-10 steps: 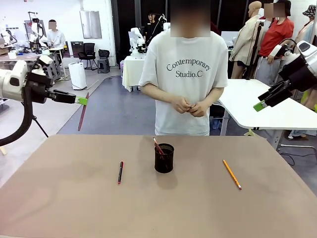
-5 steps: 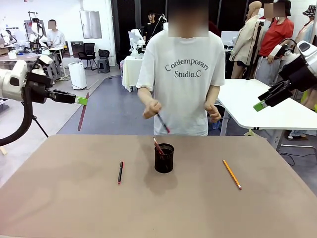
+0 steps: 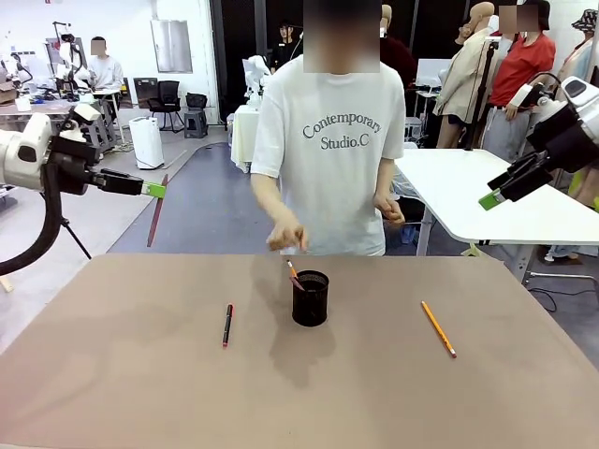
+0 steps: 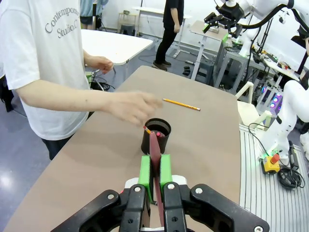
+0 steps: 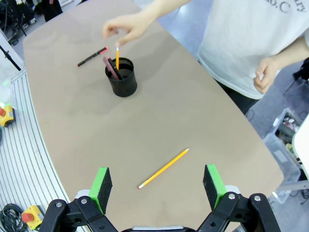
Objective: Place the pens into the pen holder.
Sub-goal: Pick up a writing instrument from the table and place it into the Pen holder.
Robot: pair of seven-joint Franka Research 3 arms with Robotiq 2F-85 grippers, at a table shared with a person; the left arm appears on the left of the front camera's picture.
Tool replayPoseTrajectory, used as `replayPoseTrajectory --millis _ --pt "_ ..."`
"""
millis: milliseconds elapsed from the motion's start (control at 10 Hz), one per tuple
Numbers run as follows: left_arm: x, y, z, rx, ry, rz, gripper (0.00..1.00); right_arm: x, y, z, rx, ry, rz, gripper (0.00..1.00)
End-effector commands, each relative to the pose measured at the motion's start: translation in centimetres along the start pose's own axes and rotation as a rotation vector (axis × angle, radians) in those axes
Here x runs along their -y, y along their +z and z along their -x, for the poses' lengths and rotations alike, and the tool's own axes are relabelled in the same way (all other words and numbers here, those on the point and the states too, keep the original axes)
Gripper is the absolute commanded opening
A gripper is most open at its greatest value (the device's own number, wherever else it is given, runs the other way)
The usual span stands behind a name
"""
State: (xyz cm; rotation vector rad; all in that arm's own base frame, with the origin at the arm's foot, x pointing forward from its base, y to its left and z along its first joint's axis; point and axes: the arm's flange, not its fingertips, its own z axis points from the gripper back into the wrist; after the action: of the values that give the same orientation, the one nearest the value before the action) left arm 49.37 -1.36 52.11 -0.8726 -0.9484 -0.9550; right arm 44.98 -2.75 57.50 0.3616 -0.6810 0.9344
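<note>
Brown table (image 3: pixel 140 393), busy lab behind: pens half gathered.
Left gripper (image 3: pixel 154 190) clenched on a pink pen (image 3: pixel 156 213) (hanging down); right gripper (image 3: pixel 491 198) released. Holder (image 3: pixel 310 297) mid-table, a hand (image 3: pixel 285 238) over it; black pen (image 3: pixel 227 325) at its 9 o'clock, pencil (image 3: pixel 437 328) at 3. Pens look light, stiff, prone to roll: pinch mid-shaft.

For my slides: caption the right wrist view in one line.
Open right gripper hovers over a yellow pencil while a person's hand holds another pencil at the black cup's mouth.
</note>
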Motion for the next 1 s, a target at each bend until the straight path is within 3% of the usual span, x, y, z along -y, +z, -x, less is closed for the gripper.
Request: replayPoseTrajectory --millis 0,800,900 --pt "0.1 0.0 -0.1 0.000 -0.003 -0.005 0.00 0.0 0.1 -0.2 0.020 -0.004 -0.008 1.00" --pt "0.0 0.0 0.0 0.000 0.000 0.000 0.00 0.0 0.1 -0.2 0.020 -0.004 -0.008 1.00" --pt "0.0 -2.6 -1.1 0.096 -0.061 0.031 0.00 0.0 0.1 -0.2 0.020 -0.004 -0.008 1.00"
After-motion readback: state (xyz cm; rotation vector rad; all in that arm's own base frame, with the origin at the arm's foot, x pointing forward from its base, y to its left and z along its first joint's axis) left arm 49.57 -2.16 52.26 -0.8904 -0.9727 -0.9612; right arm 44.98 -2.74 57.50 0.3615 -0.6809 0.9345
